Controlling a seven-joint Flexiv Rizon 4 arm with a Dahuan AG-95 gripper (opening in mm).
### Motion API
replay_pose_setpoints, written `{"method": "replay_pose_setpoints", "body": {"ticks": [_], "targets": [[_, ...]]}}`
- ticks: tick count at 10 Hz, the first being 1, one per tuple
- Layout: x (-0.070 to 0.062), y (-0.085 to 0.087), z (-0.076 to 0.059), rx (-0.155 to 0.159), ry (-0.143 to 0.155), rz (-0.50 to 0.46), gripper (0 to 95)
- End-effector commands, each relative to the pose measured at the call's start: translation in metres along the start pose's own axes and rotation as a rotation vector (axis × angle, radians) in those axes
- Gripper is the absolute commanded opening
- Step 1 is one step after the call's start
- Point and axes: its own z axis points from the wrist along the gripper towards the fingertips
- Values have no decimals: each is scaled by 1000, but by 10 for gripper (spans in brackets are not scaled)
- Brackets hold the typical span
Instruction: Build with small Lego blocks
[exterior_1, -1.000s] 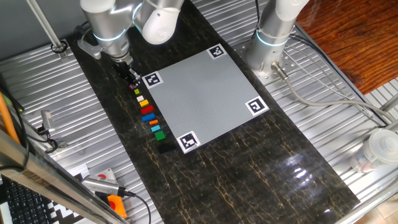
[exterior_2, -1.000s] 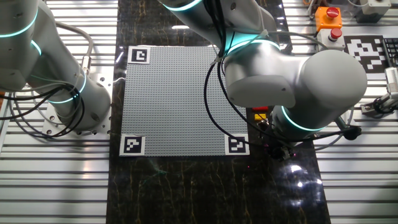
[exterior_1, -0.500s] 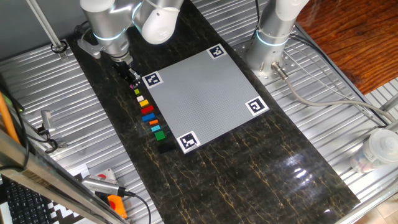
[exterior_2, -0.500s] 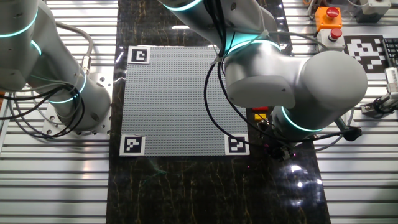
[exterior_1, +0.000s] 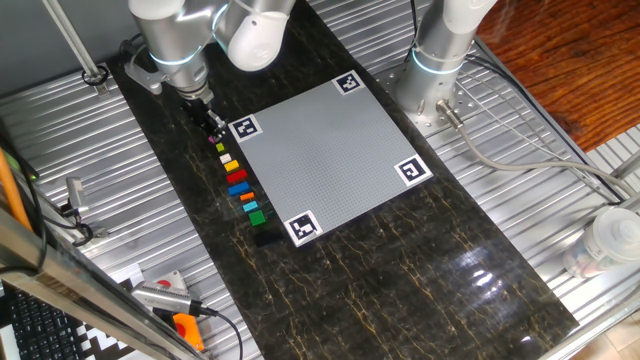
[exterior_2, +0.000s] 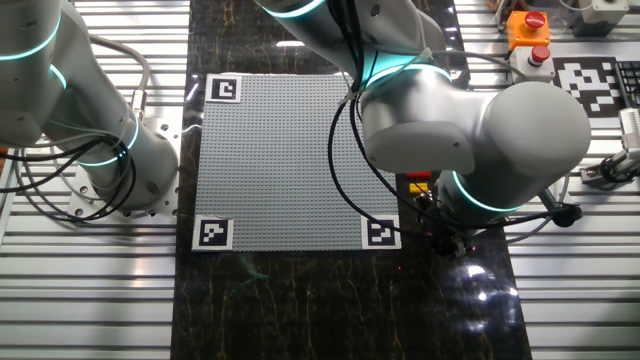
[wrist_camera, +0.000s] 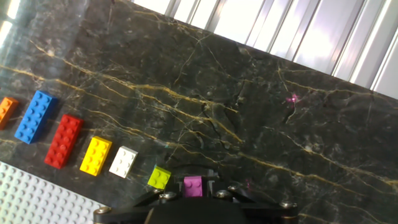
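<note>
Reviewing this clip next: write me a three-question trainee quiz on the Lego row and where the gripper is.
1. True or false: the grey studded plate already carries a brick.
2. In the hand view, which brick lies between the yellow brick and the olive brick?
A. blue B. white C. orange
3. Fill in: the gripper sits at the ____ brick, at the end of the row.

Key: 1 false, its studs are bare. 2 B, the white brick. 3 pink, the pink brick shows between the fingertips.
</note>
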Motion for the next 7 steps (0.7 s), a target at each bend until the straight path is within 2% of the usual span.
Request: {"method": "replay_pose_setpoints", "body": {"ticks": [1, 7], "targets": [[0, 0, 0, 0, 0, 1, 0], [0, 0, -1, 0, 0, 9, 0]]}}
